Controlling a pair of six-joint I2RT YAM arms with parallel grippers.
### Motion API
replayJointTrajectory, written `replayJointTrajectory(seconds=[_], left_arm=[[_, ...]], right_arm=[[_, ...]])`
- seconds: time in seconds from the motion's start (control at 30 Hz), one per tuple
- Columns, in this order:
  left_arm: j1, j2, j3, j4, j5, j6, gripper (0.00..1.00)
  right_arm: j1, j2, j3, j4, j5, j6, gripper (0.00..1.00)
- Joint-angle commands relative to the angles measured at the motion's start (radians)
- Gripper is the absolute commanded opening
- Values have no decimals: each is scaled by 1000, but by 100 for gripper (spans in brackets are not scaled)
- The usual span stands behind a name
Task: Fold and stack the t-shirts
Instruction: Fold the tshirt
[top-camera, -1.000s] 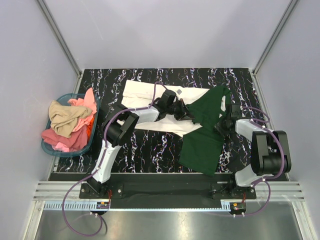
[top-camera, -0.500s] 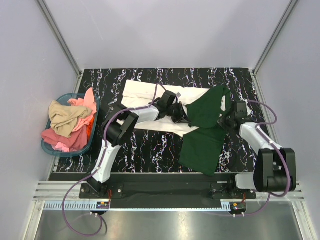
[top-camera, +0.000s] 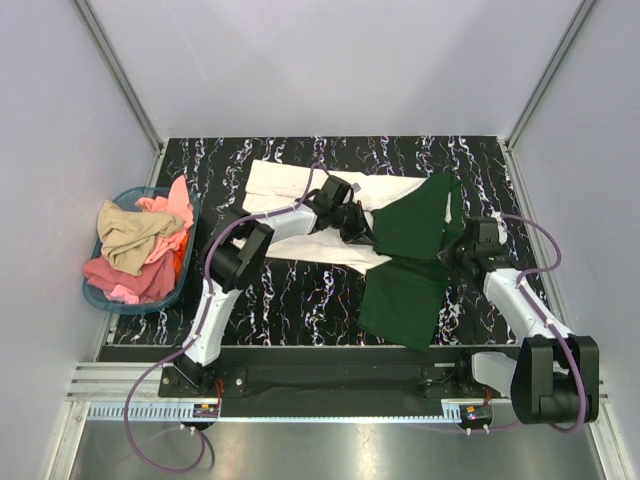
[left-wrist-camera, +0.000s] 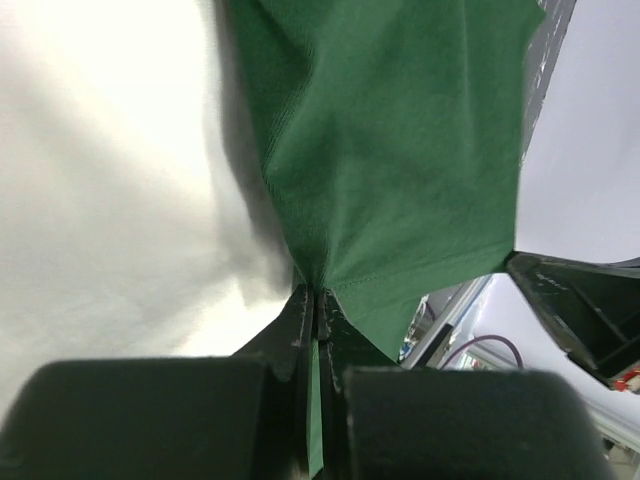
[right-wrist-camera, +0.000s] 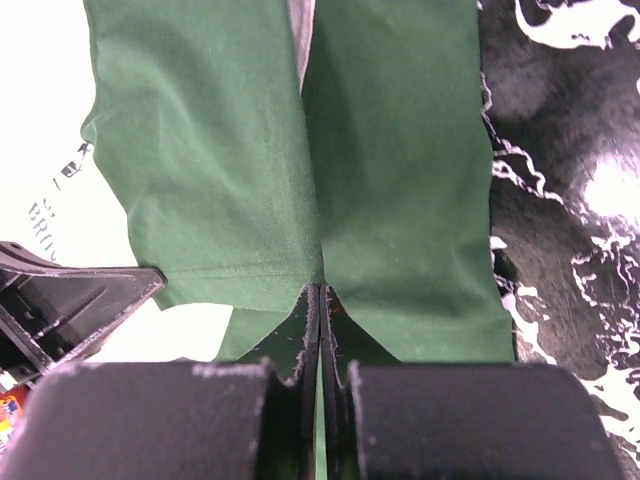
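Since a second ago the right arm has risen a little, and the green t-shirt is pulled more flat between the two arms. The right end effector has its fingers pressed together, pinching the hem of the green t-shirt near the right edge of the table. The left end effector is also pressed together, on the opposite edge of the same shirt, near the middle of the table. The green t-shirt reaches from there toward the near edge and partly covers the cream-white t-shirt, which lies spread toward the far edge; dark lettering shows on it. Beyond the left edge stands a blue basket with pink and beige clothes.
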Motion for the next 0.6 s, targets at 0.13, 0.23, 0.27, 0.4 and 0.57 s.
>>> replayJointTrajectory(seconds=[0.13, 0.23, 0.27, 0.4, 0.57], left_arm=[[8, -54, 75, -84, 27, 51, 0], [8, -57, 98, -153, -11, 88, 0], [9, -59, 104, -168, -20, 103, 0], [8, -66, 138, -266, -81, 144, 0], [9, -48, 155, -291, -80, 164, 0]], right_arm=[[1, -106, -82, 58, 32, 45, 0], [1, -118, -105, 84, 50, 47, 0], [1, -115, -108, 87, 53, 47, 0], [1, -97, -125, 101, 55, 57, 0], [1, -126, -148, 113, 46, 85, 0]])
